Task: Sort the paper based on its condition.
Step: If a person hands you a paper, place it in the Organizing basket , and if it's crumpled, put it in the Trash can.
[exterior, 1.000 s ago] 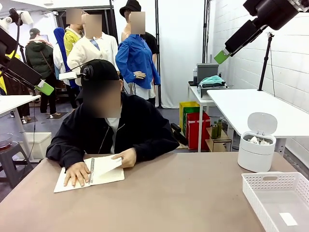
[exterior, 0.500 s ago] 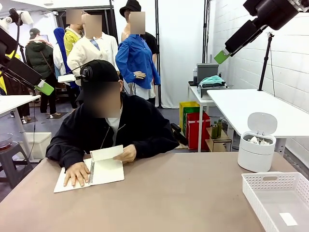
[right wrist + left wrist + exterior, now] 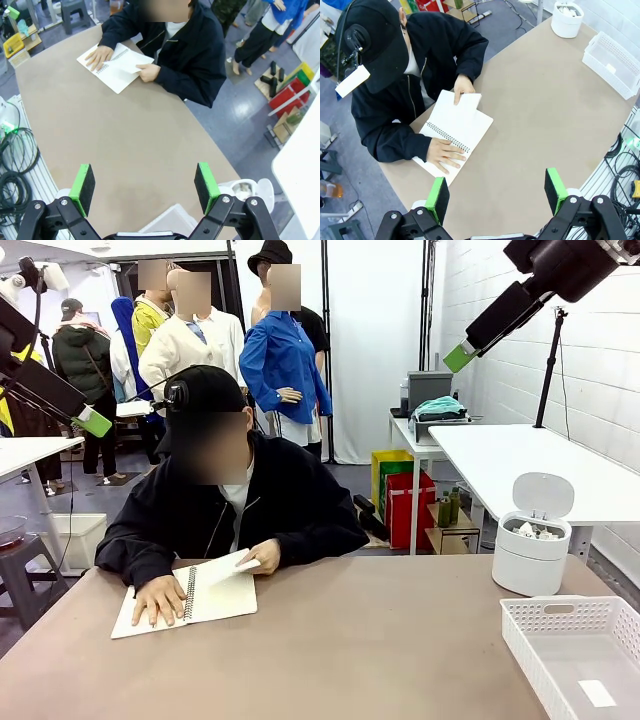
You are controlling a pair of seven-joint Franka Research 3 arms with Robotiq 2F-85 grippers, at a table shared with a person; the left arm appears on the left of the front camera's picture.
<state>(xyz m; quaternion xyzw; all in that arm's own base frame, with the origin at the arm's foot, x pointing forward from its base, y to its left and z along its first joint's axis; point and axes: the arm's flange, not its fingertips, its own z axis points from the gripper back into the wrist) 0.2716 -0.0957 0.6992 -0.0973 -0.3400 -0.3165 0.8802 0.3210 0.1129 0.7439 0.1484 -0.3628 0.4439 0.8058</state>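
Note:
Crumpled white paper [image 3: 531,531] lies inside an open white lidded bin [image 3: 532,565] at the table's far right. The person sits at the far side with a spiral notebook [image 3: 160,608] open on the table. One hand presses its left side and the other holds a loose page [image 3: 232,565] by its edge. My left gripper [image 3: 495,192] hangs open high above the table's near edge, nothing between its green pads [image 3: 438,193]. My right gripper [image 3: 145,182] is also open and empty, high over the table's right part, with the bin [image 3: 244,190] beside its right finger.
A white slotted basket [image 3: 560,603] stands at the near right corner, with a small white slip on its floor; it also shows at the upper right in the left wrist view [image 3: 615,59]. Cables [image 3: 15,150] lie off the table's near edge. A second white table [image 3: 520,455] stands behind on the right.
The person lifted the loose page upright, then brought it back down over the notebook. Both arms have stayed still.

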